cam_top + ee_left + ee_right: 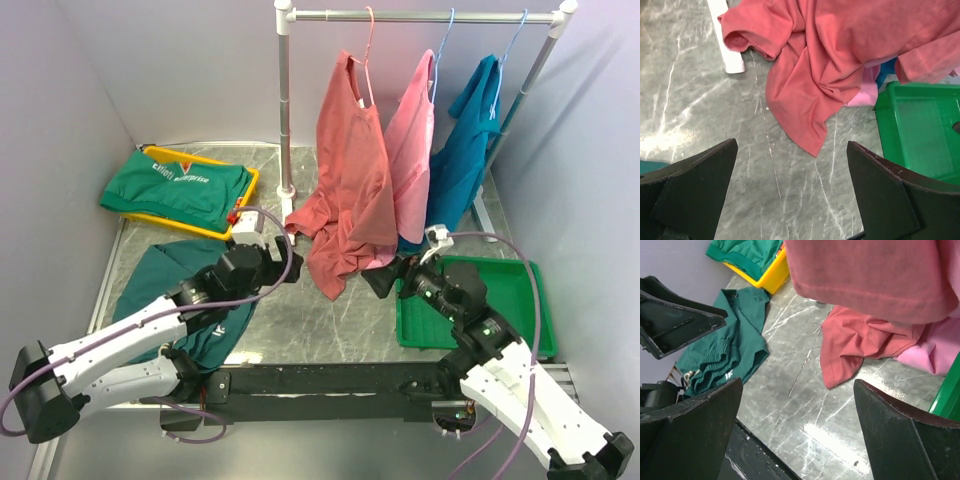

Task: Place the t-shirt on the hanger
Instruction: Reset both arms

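Note:
The brick-red t-shirt (352, 185) hangs from the salmon-pink wire hanger (366, 62) on the rail, its lower part spread on the table. It also shows in the left wrist view (830, 65) and the right wrist view (865, 280). My left gripper (283, 262) is open and empty, just left of the shirt's hem. My right gripper (384, 277) is open and empty, just right of the hem, at the green tray's far left corner.
A light pink shirt (412, 150) and a teal-blue shirt (465, 150) hang on blue hangers. A white rack post (286, 110) stands behind. A yellow bin (240, 212) holds a green shirt (178, 185). A dark green garment (165, 290) lies left. A green tray (500, 320) sits right.

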